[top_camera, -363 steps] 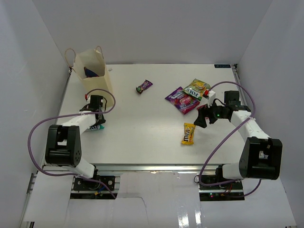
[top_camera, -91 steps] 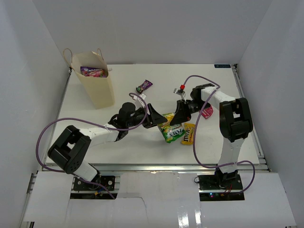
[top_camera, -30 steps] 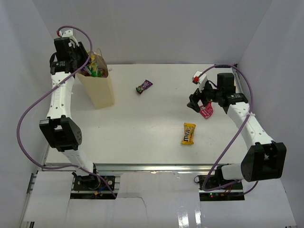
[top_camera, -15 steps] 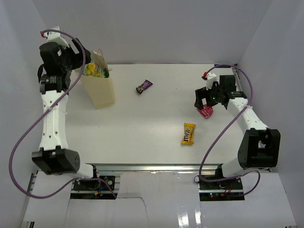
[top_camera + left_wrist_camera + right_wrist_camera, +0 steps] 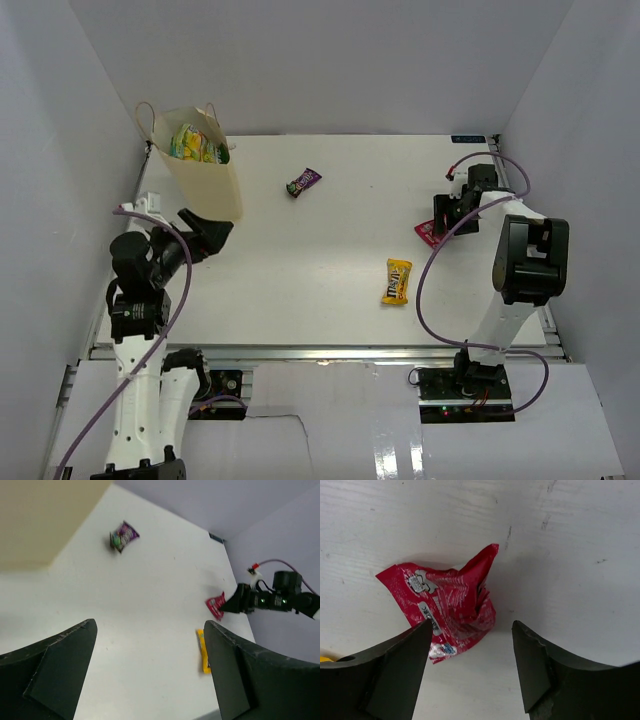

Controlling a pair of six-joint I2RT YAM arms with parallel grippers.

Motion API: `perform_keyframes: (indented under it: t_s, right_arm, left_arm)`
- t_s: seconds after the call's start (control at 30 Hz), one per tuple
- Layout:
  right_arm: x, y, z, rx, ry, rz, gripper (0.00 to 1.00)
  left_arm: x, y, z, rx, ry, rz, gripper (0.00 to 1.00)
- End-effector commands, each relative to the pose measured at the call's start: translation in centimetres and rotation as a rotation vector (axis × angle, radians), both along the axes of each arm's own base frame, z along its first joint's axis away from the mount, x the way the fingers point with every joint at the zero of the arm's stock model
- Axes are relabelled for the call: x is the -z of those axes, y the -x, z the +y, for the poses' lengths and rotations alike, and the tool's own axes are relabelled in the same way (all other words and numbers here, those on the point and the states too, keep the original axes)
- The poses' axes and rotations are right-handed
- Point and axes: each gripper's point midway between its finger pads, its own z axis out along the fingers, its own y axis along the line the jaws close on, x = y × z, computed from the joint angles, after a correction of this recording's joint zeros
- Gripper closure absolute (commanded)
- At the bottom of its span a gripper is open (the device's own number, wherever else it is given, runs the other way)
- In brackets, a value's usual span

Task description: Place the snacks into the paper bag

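Lying crumpled between open right fingers (image 5: pixel 470 670), red-pink packet (image 5: pixel 447 607) runs diagonally.

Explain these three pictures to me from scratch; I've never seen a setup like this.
Two white robot arms are bolted to the near edge of a white table. The overhead picture comes from a fixed camera above and behind them; the other two come from cameras on each wrist, so the dark shapes at the bottom are that arm's own fingers.

At the back left stands a tall cream paper bag with packets already inside. On the table lie a small dark purple packet, a yellow packet and a crumpled red-pink packet.

The left gripper is open, holds nothing and is raised near the bag. The right gripper is open, its fingers either side of the red-pink packet, not closed on it.
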Motion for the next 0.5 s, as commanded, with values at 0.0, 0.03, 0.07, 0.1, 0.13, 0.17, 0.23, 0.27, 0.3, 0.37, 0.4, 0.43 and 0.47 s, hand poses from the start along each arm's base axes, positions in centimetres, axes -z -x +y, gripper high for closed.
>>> perform_keyframes:
  t_s: [0.0,0.03,0.07,0.1,0.13,0.17,0.23,0.27,0.3,0.37,0.4,0.43,0.47]
  right_arm:
    - [-1.4,-2.6,0.7,-0.096,-0.016,-0.079,0.30]
    - [-1.2,-2.6,0.9,-0.104,-0.029,-0.075,0.34]
    - [-0.7,-2.6,0.9,-0.115,-0.030,-0.064,0.39]
    - [-0.5,-2.7,1.0,-0.121,-0.034,-0.064,0.43]
    - [-0.2,-2.6,1.2,-0.127,-0.046,-0.055,0.51]
    - [-0.1,-2.4,1.5,-0.139,-0.058,-0.050,0.56]
    - [0.1,-1.8,2.3,-0.184,-0.092,-0.046,0.64]
    - [-0.1,-1.5,2.7,-0.212,-0.109,-0.049,0.72]
    - [-0.2,-1.3,3.0,-0.255,-0.118,-0.057,0.76]
    - [-0.9,-0.5,4.3,-0.314,-0.178,-0.066,0.81]
    - [-1.3,-0.2,4.8,-0.366,-0.193,-0.079,0.82]
    - [-2.2,0.0,5.8,-0.402,-0.239,-0.100,0.87]
    - [-2.5,0.7,6.4,-0.428,-0.267,-0.089,0.87]
  left_arm:
    - [4.0,2.6,-2.7,0.116,0.169,0.119,0.02]
    - [4.6,3.1,-3.2,0.138,0.194,0.131,0.02]
    - [5.0,3.3,-3.4,0.147,0.212,0.133,0.02]
    - [5.3,3.7,-3.6,0.157,0.230,0.134,0.03]
    - [6.9,4.0,-4.1,0.170,0.277,0.185,0.03]
    - [7.1,4.1,-4.3,0.181,0.295,0.185,0.04]
    - [8.9,4.4,-4.7,0.192,0.353,0.241,0.05]
    - [9.2,4.6,-5.0,0.213,0.368,0.246,0.05]
    - [9.7,4.7,-5.2,0.224,0.386,0.263,0.05]
    - [11.1,4.9,-5.7,0.253,0.427,0.301,0.06]
    - [11.4,5.0,-5.9,0.260,0.443,0.313,0.06]
    - [11.9,4.8,-6.2,0.276,0.472,0.311,0.06]
    - [12.0,5.0,-6.6,0.305,0.486,0.307,0.06]
